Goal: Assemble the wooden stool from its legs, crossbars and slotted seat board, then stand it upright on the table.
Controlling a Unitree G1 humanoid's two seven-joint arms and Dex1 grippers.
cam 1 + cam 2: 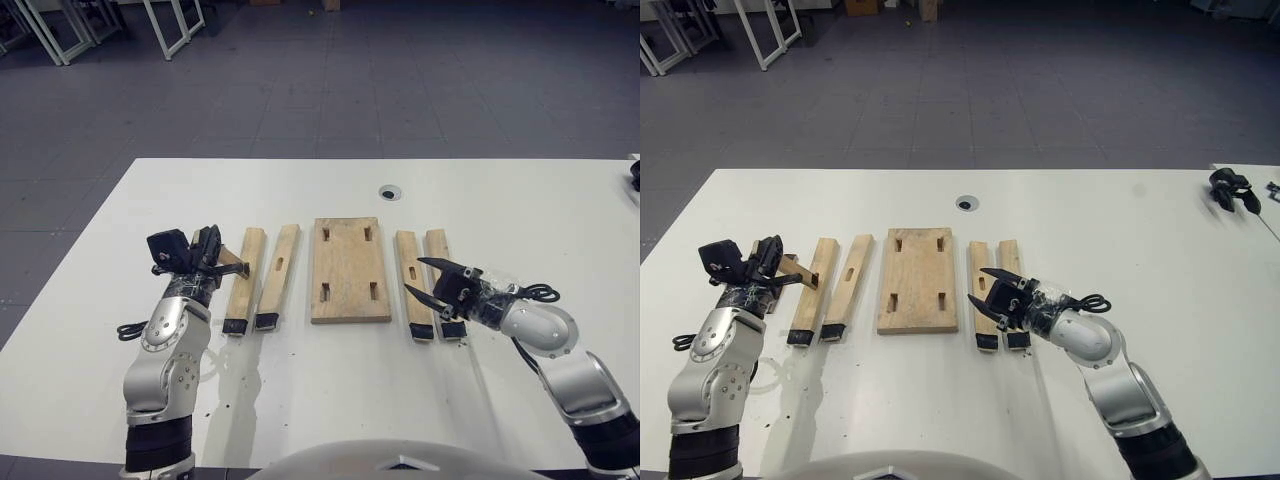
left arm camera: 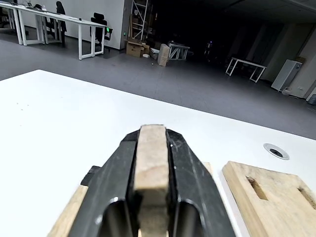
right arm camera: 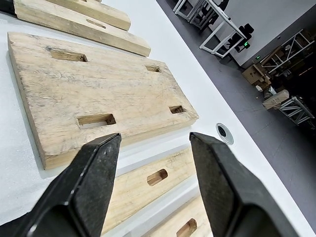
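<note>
The slotted seat board (image 1: 349, 268) lies flat at the table's middle. Two legs (image 1: 246, 275) (image 1: 279, 272) lie side by side to its left, and two more legs (image 1: 411, 280) (image 1: 438, 248) to its right, all with black caps at their near ends. My left gripper (image 1: 212, 256) is shut on a short wooden crossbar (image 2: 150, 168), held just left of the left pair of legs. My right gripper (image 1: 428, 278) is open, hovering over the near ends of the right pair. In the right wrist view the seat board (image 3: 98, 94) and a slotted leg (image 3: 148, 182) lie beyond the open fingers (image 3: 98, 168).
A round cable hole (image 1: 389, 192) sits in the white table (image 1: 520, 210) behind the seat board. A small black object (image 1: 1230, 188) lies at the far right edge. A black cable (image 1: 130, 330) loops by my left arm. Grey floor lies beyond the far edge.
</note>
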